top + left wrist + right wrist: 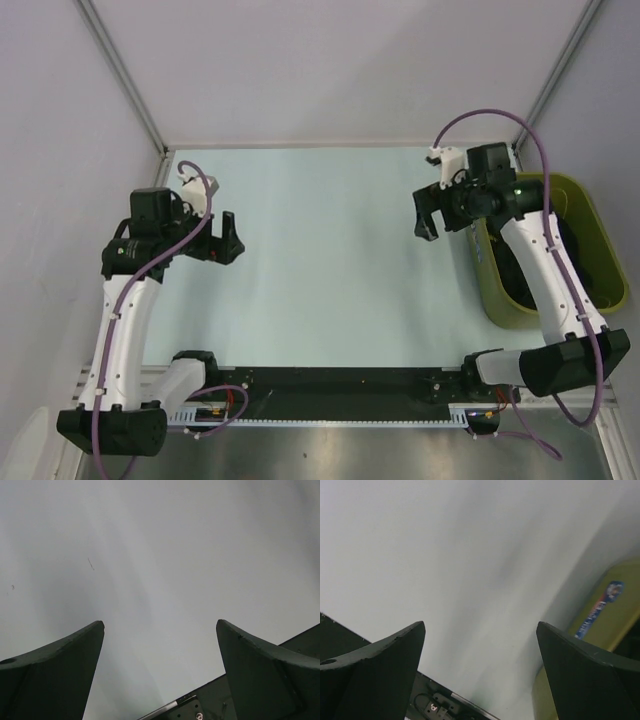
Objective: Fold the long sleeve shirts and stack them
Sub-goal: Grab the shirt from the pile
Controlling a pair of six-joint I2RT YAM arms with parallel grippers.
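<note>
Left pincer (228,240) and right pincer (430,215) hung released and empty; the shirts (598,272), in the basket (590,212) beside the right pincer, were probably best pinched at one layer's edge.

We see a pale, light blue-white worktop (330,250), flat and matte, walled by white panels at the back and sides. An olive-green plastic basket (500,308) sits at the right edge. We cannot tell if it rests fully on the surface. A black rail (340,385) runs along the near edge, touching the worktop. We note a small dark mark (91,564) on the surface in the left wrist view.
</note>
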